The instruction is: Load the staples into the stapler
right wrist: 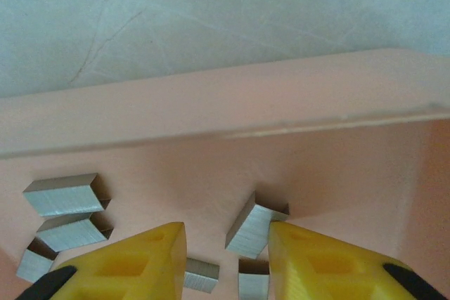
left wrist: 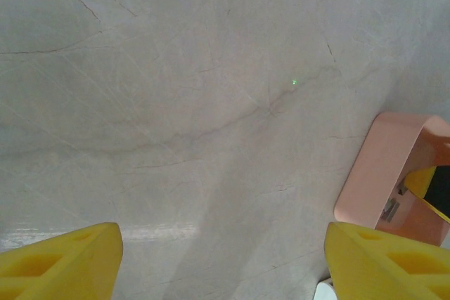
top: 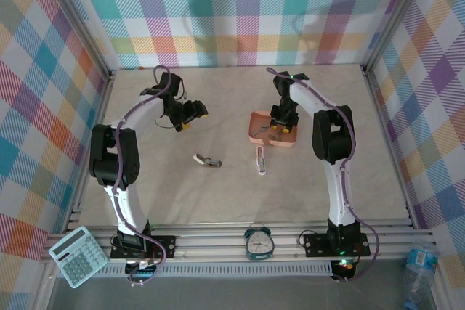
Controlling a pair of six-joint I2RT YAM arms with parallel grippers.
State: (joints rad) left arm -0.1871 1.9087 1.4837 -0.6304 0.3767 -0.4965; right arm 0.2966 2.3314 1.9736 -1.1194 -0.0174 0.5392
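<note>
Calculator and alarm clock, nearest the lens in the top view, rest on the frame rail at the near edge, beside the arm bases. A water bottle stands outside the frame at lower right. On the desk, a grey-and-white stapler lies near the centre. A pink-and-white stapler lies just in front of a pink tray. Left claw hangs over bare desk, left of the tray and well apart from both staplers. Right claw points down into the tray.

Left wrist view: the left claw's two yellow fingers stand wide, with bare marbled desk showing between them. The tray's rounded corner enters at right, with a yellow finger of the right claw inside it.

Right wrist view: the staples lie on the tray floor as six short grey strips. Three are clustered at left, two small ones lie low between the fingers, and one tilted strip lies in the gap. The right claw's fingers stand narrow, astride that tilted strip. Its right finger touches the strip and the left finger stands apart from it, so the strip is not clamped.
</note>
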